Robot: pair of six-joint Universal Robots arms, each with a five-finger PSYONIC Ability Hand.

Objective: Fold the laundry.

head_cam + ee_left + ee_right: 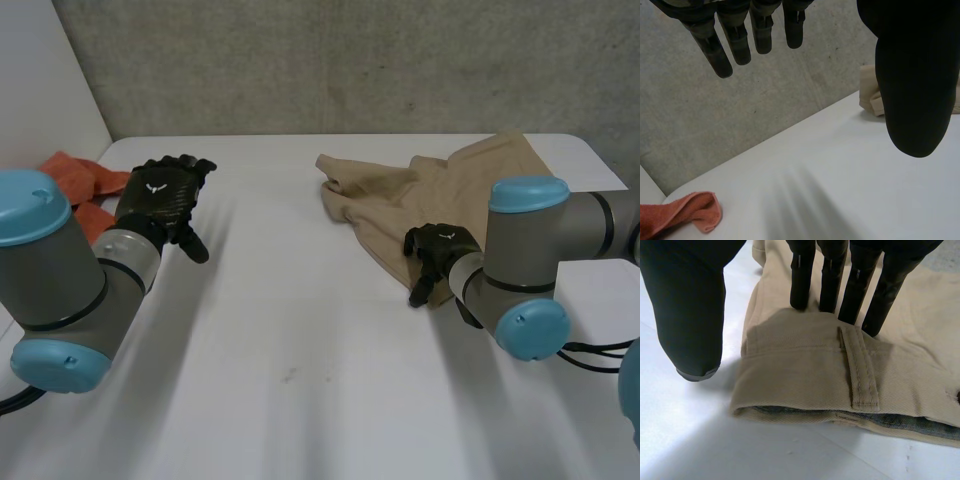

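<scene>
Tan trousers (440,190) lie crumpled on the white table (300,350) at the right. In the right wrist view, the waistband (805,370) with a belt loop lies under my right hand (690,315). Its straight fingers (802,275) rest on the cloth just behind the waistband, and the thumb stands apart over bare table. From the head view, that right hand (432,250) sits at the near edge of the trousers. My left hand (160,195) hovers open over the table's left side, holding nothing, its fingers (735,45) straight. A corner of the trousers (872,97) shows beyond its thumb.
An orange-red cloth (75,180) lies bunched at the table's far left edge, just beside my left hand; its corner (685,212) shows below that hand's fingers. A grey wall stands behind the table. Bare tabletop stretches between the two arms.
</scene>
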